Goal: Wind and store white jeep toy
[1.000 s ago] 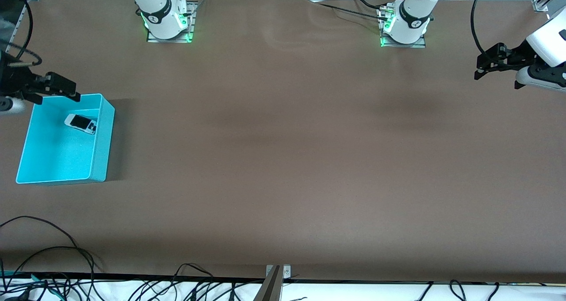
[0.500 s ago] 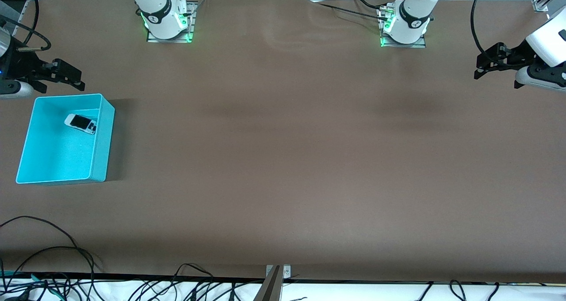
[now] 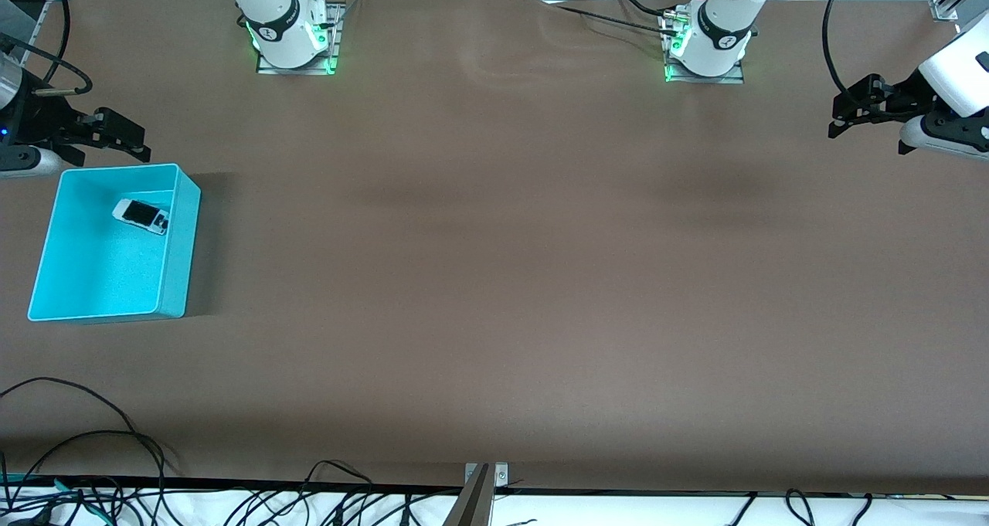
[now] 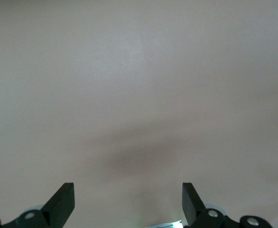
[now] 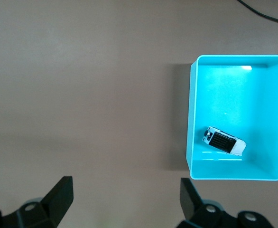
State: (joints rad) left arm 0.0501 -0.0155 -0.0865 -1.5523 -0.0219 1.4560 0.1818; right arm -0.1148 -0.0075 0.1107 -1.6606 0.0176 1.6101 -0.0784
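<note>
1. Front view. The white jeep toy [image 3: 141, 215] lies inside the cyan bin [image 3: 176, 248], in the part of the bin farther from the front camera, at the right arm's end of the table [image 3: 494, 279]. On a clock face laid over this view, the bin sits at about nine o'clock. The right gripper [image 3: 116, 136] hangs high above the table off the bin's farther rim, near ten o'clock, fingers spread and holding nothing. The left gripper [image 3: 850, 113] waits over the table's left-arm end, near two o'clock, also spread and empty.

2. Left wrist view. Only bare table surface [image 4: 139, 85] shows past the spread fingers [image 4: 63, 202] of the left gripper [image 4: 128, 202]; no task item is in sight.

3. Right wrist view. The bin [image 5: 192, 118] appears at roughly three o'clock, with the toy [image 5: 223, 141] resting on its floor close to one end wall. The right gripper [image 5: 125, 199] is spread, its fingers [image 5: 60, 194] well apart from the bin.

4. Step in hand (judgement). The toy is already stored, so the task looks to be at its close, with both arms clear. Whether the toy was wound cannot be told from these views.

5. Next move (judgement). Little is called for beyond parking the right arm clear of the bin; the toy needs no further handling.
</note>
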